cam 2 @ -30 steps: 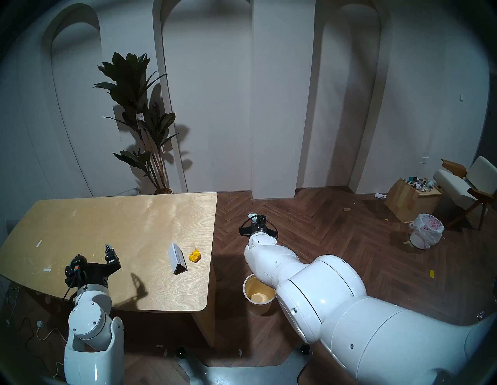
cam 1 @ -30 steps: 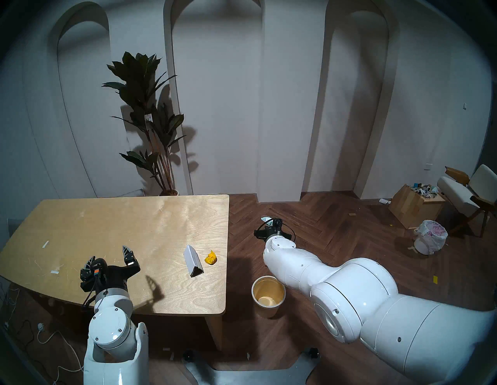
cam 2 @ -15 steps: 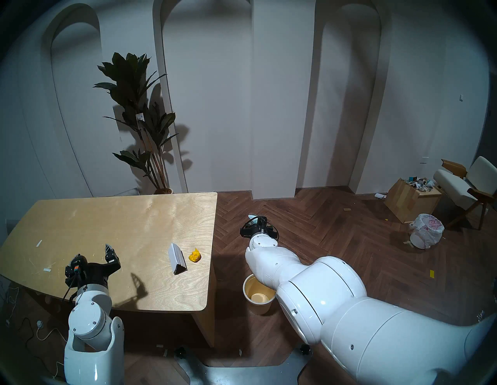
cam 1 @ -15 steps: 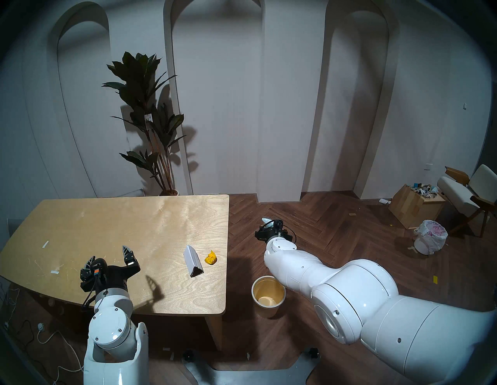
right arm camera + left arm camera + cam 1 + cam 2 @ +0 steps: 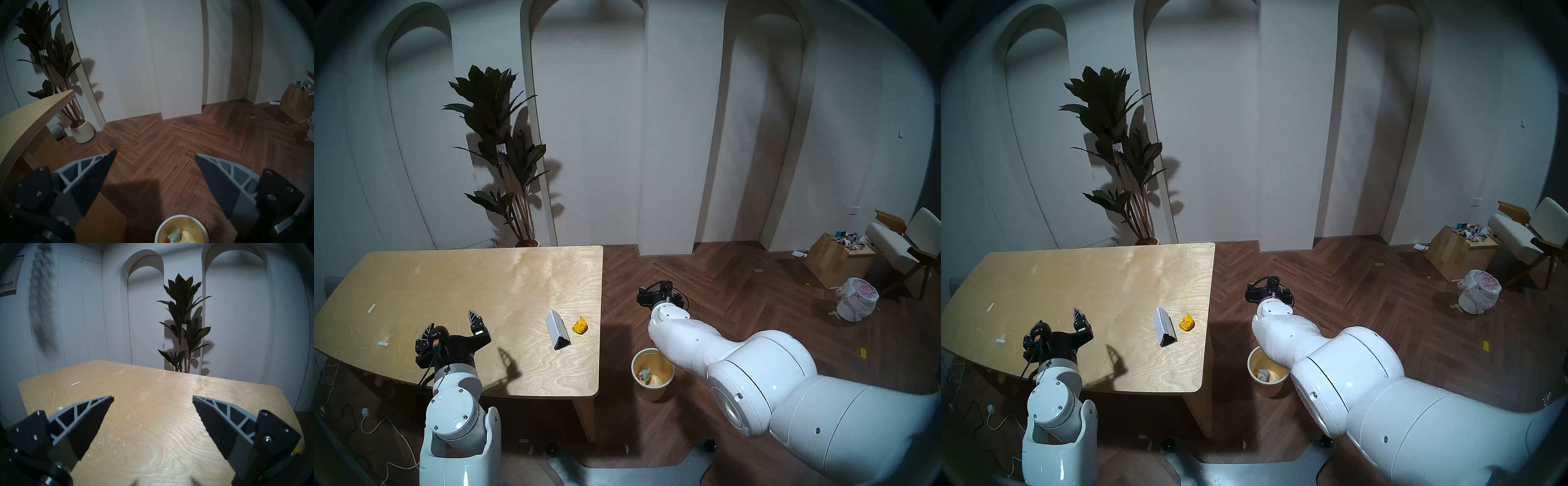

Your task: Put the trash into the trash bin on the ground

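Next, with both grippers spread empty, pinch the light, stiff carton (image 5: 557, 330) beside the yellow scrap (image 5: 579, 326) across its long white faces.

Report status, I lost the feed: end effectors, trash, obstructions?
Both end effectors, left and right, open, empty. Packet in bin; carton, yellow scrap on table. Nothing obstructing.

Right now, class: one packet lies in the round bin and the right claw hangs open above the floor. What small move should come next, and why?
Probably swing the open right claw toward the table: the carton and yellow scrap lie there, while the packet is in the bin.
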`<action>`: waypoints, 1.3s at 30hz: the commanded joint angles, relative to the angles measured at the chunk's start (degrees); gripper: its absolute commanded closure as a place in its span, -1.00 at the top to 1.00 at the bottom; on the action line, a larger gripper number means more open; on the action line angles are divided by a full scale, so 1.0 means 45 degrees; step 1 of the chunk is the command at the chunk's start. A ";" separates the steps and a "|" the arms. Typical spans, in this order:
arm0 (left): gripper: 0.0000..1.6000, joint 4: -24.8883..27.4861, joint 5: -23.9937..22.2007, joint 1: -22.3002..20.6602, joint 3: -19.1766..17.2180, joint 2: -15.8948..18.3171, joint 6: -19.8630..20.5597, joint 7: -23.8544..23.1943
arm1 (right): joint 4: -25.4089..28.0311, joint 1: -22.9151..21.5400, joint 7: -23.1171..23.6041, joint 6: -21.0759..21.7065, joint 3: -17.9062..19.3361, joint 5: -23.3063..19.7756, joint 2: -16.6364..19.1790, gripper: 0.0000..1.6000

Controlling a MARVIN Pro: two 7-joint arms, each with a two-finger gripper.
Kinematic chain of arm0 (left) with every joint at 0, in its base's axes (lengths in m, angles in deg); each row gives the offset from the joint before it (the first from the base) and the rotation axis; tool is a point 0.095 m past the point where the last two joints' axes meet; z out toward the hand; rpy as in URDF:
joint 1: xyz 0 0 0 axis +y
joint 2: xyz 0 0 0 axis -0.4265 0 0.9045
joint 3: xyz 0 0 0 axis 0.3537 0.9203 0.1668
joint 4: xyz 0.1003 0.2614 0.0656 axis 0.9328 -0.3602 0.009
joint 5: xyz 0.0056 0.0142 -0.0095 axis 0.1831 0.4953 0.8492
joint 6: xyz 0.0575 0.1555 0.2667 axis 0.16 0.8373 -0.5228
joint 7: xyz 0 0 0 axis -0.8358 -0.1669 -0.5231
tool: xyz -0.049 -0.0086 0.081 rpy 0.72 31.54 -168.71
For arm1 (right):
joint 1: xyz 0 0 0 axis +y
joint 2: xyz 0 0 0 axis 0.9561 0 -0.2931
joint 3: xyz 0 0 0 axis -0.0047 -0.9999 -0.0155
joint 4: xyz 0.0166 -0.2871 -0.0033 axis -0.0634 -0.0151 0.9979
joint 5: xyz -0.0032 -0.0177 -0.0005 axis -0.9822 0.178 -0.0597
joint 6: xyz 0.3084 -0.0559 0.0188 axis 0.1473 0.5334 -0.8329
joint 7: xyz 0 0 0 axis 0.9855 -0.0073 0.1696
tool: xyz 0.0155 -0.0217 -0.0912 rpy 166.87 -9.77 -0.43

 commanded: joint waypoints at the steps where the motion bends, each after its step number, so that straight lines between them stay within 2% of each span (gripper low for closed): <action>1: 1.00 0.0249 -0.0007 -0.0047 -0.0035 0.0017 -0.0070 0.0003 | 0.0204 -0.0164 0.0010 -0.0193 0.0073 -0.0069 -0.0007 1.00; 4: 1.00 0.0268 -0.0011 -0.0037 -0.0036 0.0014 -0.0073 0.0002 | 0.0313 -0.0294 0.0169 -0.0241 0.0136 -0.0105 0.0027 1.00; 6: 1.00 0.0297 -0.0020 -0.0020 -0.0039 0.0008 -0.0075 -0.0002 | 0.0434 -0.0403 0.0708 -0.0279 -0.0039 0.0072 0.0175 1.00; 10: 1.00 0.0416 -0.0051 -0.0041 0.0004 0.0128 -0.0039 -0.0162 | 0.0854 -0.0202 0.1732 -0.1315 -0.0283 0.0301 0.0490 1.00; 12: 1.00 0.0445 -0.0031 -0.0085 0.0029 0.0137 0.0004 -0.0154 | 0.1060 -0.0136 0.1742 -0.1407 -0.0328 0.0355 0.0582 1.00; 16: 1.00 0.0443 0.0016 -0.0301 0.0145 0.0258 -0.0011 -0.0301 | 0.1402 -0.0014 0.2077 -0.2396 -0.0165 0.0213 0.0879 1.00; 22: 1.00 0.0340 0.0039 -0.0561 0.0434 0.0341 -0.0015 -0.0490 | 0.1608 0.0229 0.2272 -0.2996 0.0058 0.0115 0.1302 1.00; 39: 1.00 0.0151 0.0061 -0.1086 0.1301 0.0488 0.0019 -0.0969 | 0.1587 0.1154 0.2886 -0.3478 0.0373 -0.0144 0.2047 1.00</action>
